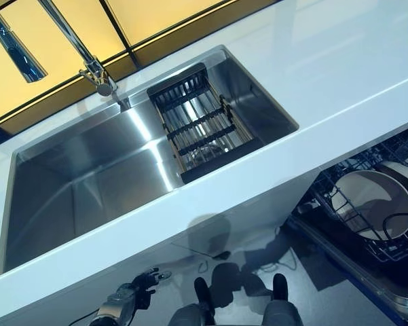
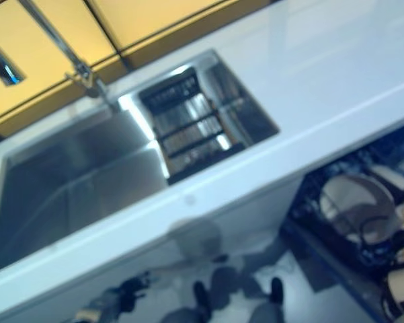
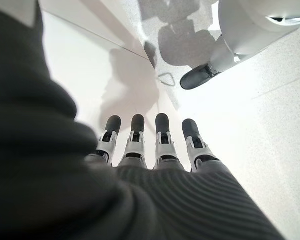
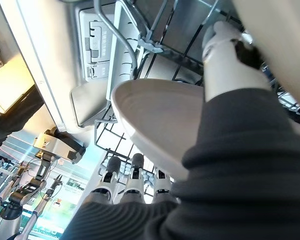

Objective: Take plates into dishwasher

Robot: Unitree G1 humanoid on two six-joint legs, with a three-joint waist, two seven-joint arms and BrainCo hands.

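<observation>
A white plate (image 4: 154, 120) stands on edge in the open dishwasher's dark wire rack (image 4: 135, 55). My right hand (image 4: 132, 172) is letting go of it, fingers and thumb (image 4: 222, 60) spread wide. From the head, the same plate (image 1: 370, 200) shows in the rack (image 1: 326, 183) below the counter at the lower right, with more white dishes beside it. My left hand (image 1: 132, 295) hangs low in front of the cabinet; its fingers (image 3: 162, 135) are straight and hold nothing.
A steel sink (image 1: 88, 183) is set into the white counter (image 1: 339, 75), with a black drainer basket (image 1: 200, 122) at its right end and a chrome tap (image 1: 88, 64) behind. The dishwasher door (image 1: 366, 285) lies open at the lower right.
</observation>
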